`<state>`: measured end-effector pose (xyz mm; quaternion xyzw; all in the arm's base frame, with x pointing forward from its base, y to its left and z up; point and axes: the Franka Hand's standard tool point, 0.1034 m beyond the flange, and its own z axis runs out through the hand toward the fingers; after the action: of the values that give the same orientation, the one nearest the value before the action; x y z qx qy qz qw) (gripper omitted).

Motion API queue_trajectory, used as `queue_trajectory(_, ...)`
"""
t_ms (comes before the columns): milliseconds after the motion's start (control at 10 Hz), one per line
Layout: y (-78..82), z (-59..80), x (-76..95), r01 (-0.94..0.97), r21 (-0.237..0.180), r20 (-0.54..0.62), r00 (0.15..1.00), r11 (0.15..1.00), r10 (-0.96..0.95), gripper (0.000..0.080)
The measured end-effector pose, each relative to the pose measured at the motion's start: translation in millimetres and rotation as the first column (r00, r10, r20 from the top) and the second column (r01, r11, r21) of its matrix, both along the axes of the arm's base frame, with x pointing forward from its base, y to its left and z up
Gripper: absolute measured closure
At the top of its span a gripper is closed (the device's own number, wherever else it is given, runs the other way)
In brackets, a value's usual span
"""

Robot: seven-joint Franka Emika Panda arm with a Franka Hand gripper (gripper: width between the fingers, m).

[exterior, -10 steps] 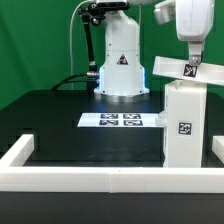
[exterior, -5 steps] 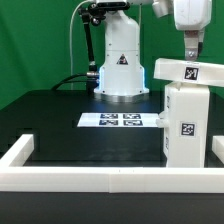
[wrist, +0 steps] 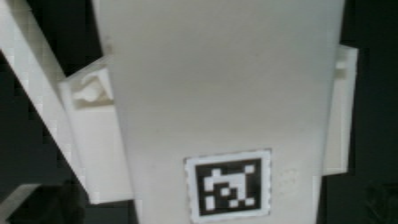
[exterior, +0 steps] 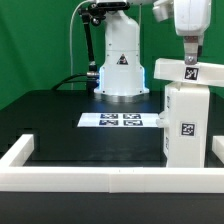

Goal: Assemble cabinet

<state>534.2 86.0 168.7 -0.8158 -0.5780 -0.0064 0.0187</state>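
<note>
Green backdrop behind, black table (exterior: 70, 125) below, fenced by a low white border frame (exterior: 105, 178) along the near edge. Marker board (exterior: 120, 121) flat at mid-table, in front of the arm's white base (exterior: 121, 62).

Cabinet (exterior: 188, 122) upright at the exterior view's right, just inside the frame: tall white body, one square tag on its front face, a flat top panel (exterior: 185, 71) laid across it and overhanging toward the exterior view's left, with its own tag facing up. Same white panel and tag filling the wrist view (wrist: 231, 120).

Gripper (exterior: 188, 57) directly above the top panel, fingertips close over it; spread wide, nothing held. Contact with the panel impossible to confirm at this resolution.

Step in hand, by judgement: coming back down, open, to grip the top panel again. Panel apparently seated but offset to one side, not flush with the body's edges.

Next move likely to call for lowering the open fingers around the panel, without dragging it sideways, then either a nudge to square the panel or a fetch of another part. No loose parts visible on the table in either view.
</note>
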Motion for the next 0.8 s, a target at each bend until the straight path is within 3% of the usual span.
queue_trajectory(500, -2.6, -11.2, -1.1, 0.006, -0.003, 0.004, 1.000, 1.000, -0.006, 0.0002)
queue_trajectory(600, -3.0, -10.6, -0.3, 0.009, -0.003, 0.005, 1.000, 1.000, -0.009, 0.0097)
queue_trajectory(700, -3.7, -10.5, -0.1, 0.010, -0.003, 0.006, 1.000, 1.000, -0.010, 0.0242)
queue_trajectory(800, -4.9, -10.5, 0.1, 0.014, -0.003, 0.006, 1.000, 1.000, -0.014, 0.0241)
